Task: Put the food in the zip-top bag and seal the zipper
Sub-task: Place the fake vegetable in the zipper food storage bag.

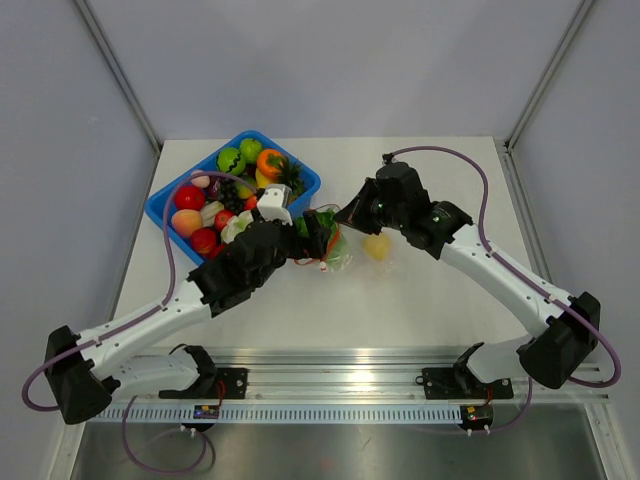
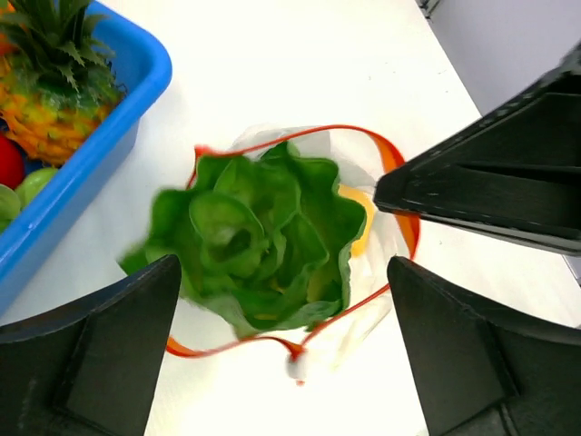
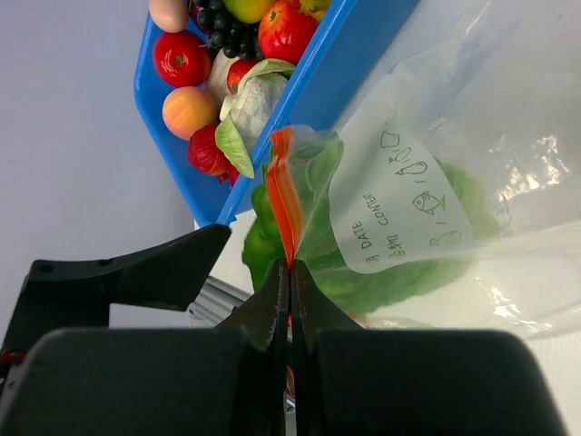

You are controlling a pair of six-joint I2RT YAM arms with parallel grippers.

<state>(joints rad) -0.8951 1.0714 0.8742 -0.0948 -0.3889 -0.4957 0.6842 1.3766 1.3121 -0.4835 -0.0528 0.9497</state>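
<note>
Both grippers were at the zip-top bag (image 1: 335,252), which lay mid-tabletop (image 1: 420,310) just beside the blue bin (image 1: 160,212). Right gripper (image 3: 289,292): jaws together, clamped on the zipper (image 3: 283,195) strip at the bag's mouth. Left gripper (image 2: 281,309): jaws wide apart over the mouth, no contact visible. Lettuce (image 2: 259,241) sat in the mouth with the zipper looped open around it, its leaves blurred in the left wrist view. Something yellow-orange showed inside the bag beside it. White slider tab (image 2: 295,367) sat at the near end of the loop. One yellow piece (image 1: 377,247) lay inside the bag. Other food (image 1: 225,195) was in the bin.
</note>
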